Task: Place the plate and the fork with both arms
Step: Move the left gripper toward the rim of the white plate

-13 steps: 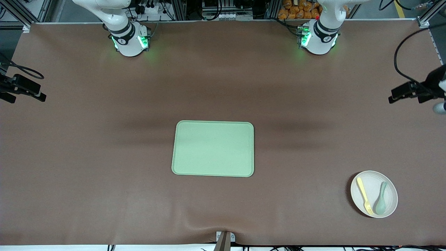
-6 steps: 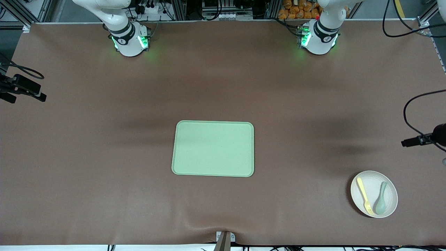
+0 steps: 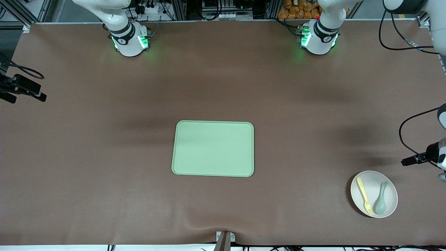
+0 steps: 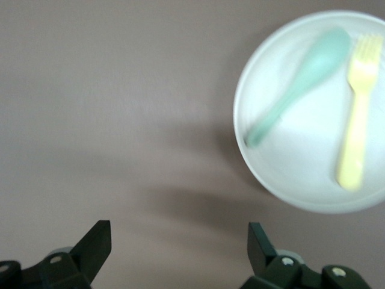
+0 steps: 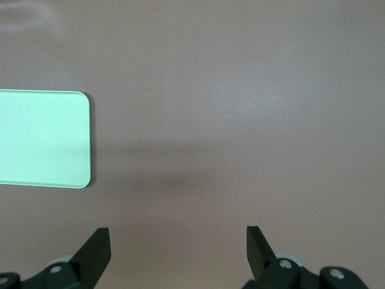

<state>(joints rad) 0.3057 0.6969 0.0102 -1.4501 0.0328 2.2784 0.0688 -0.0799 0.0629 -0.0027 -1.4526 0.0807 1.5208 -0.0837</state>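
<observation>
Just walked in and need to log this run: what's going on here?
Nothing is held yet. The plate sits toward the left arm's end of the table with the fork and a spoon on it. The left gripper hangs above bare table beside the plate, jaws open. The right gripper waits open well away from the tray.

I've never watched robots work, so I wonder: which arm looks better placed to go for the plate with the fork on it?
Probably the left. Its open pincer hangs over the table beside the plate, which lies at its end. The right pincer sees only the tray.
</observation>
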